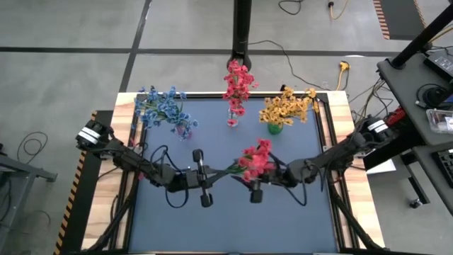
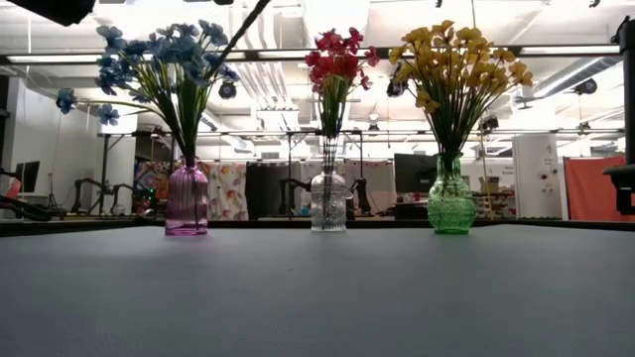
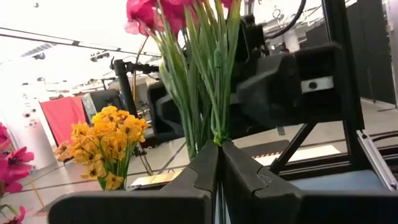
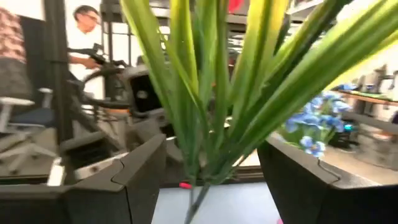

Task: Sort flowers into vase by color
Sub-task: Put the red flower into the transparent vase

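A red sprig (image 1: 256,159) hangs in the air between the two arms, over the middle of the dark counter (image 1: 212,219), its blossoms toward the right arm and its stem end toward the left. The left pincer (image 3: 217,155) is pressed together on the stem base, as its wrist view shows. The right pincer (image 4: 205,174) stands spread around the same stems without touching them, which looks like a handover between the arms. At the back of the counter stand three vases: a purple vase (image 2: 187,200) with blue flowers (image 2: 159,55), a clear vase (image 2: 328,202) with red flowers (image 2: 335,59), and a green vase (image 2: 451,203) with yellow flowers (image 2: 458,55). The held sprig likely belongs in the clear vase.
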Robot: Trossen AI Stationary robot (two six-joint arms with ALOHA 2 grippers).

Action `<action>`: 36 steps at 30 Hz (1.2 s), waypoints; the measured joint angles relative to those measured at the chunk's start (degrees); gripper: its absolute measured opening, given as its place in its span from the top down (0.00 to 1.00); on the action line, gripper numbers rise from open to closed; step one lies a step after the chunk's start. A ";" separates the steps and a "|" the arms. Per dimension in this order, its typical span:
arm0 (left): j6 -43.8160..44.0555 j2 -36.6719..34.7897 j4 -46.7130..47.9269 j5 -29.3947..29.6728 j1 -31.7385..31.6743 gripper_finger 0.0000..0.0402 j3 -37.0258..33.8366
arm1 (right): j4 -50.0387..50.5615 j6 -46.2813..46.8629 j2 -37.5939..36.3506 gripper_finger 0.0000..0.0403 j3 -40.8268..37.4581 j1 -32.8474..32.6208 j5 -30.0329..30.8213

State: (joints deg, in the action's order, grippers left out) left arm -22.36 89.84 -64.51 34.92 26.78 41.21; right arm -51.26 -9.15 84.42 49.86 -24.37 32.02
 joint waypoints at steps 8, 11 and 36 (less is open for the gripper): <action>-2.96 -0.13 0.13 0.45 -0.14 1.00 -0.40 | -0.05 -2.41 5.96 0.46 7.27 0.16 3.60; -2.96 -0.44 0.30 1.58 -0.15 1.00 -0.75 | 0.14 -2.44 6.94 0.57 8.46 -0.02 5.58; 6.46 -25.44 42.98 6.74 -0.65 0.53 -1.62 | 51.19 0.13 6.31 0.95 33.27 4.13 20.24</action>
State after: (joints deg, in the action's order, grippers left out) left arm -15.91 64.40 -21.53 41.66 26.13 39.59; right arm -0.07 -9.02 90.73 83.13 -20.25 52.26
